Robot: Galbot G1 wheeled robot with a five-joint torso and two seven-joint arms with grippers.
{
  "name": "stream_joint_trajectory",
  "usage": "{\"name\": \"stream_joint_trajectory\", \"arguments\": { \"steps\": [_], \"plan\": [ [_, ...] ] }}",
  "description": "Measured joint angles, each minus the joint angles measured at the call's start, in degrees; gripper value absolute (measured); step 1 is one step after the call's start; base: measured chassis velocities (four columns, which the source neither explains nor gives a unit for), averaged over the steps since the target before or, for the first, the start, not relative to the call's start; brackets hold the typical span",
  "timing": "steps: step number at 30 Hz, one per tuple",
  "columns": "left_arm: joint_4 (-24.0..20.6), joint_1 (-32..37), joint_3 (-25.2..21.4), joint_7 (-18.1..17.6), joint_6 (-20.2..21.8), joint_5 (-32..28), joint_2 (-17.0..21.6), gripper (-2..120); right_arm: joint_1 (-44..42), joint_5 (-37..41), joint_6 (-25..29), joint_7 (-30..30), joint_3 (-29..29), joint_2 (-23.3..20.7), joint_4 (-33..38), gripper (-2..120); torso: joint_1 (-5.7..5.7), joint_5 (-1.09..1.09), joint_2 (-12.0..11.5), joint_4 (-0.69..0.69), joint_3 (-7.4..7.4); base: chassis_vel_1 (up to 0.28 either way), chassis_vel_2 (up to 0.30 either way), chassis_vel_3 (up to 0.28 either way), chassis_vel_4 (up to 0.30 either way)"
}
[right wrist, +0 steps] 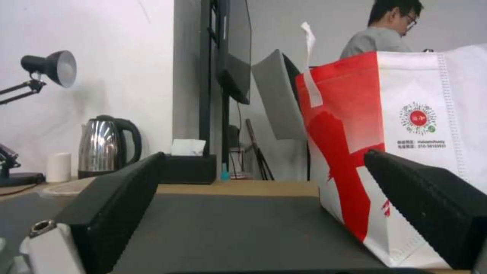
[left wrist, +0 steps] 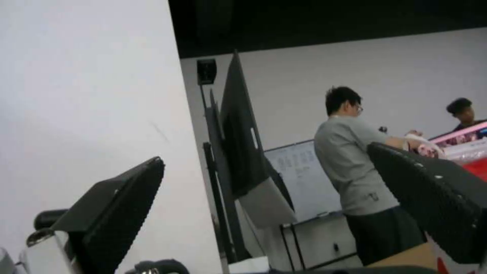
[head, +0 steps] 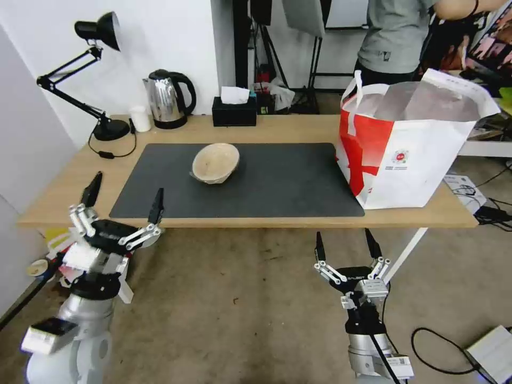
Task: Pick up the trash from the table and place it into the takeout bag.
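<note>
Wide-splayed and holding nothing, the left gripper [head: 124,198] hangs at the table [head: 64,184] edge, a round beige pulp bowl [head: 215,162] lies tilted on the dark mat [head: 277,181], the foil-lined takeout bag [head: 410,144] stands right, and the right gripper [head: 345,244] gapes below.

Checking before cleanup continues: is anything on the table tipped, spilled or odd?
Only the beige pulp bowl on the dark mat looks off: it sits tilted, rim raised on one side. No spill visible. The takeout bag stands upright, open.
</note>
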Motion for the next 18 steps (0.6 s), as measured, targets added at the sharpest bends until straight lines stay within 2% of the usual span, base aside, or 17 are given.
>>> {"name": "stream_joint_trajectory", "arguments": {
  "steps": [10, 18],
  "plan": [
    [5.0, -6.4, 1.1, -0.6, 3.7, -2.9, 6.4, 100, 0.0, 0.0, 0.0, 0.0, 0.0, 0.0, 0.0, 100, 0.00, 0.01, 0.0, 0.01, 0.00, 0.000, 0.000, 0.000, 0.000],
    [9.2, -10.4, 4.2, -0.5, 4.3, -3.5, 8.8, 100, 0.0, 0.0, 0.0, 0.0, 0.0, 0.0, 0.0, 100, 0.00, 0.01, 0.0, 0.01, 0.00, 0.000, 0.000, 0.000, 0.000]
  ]
}}
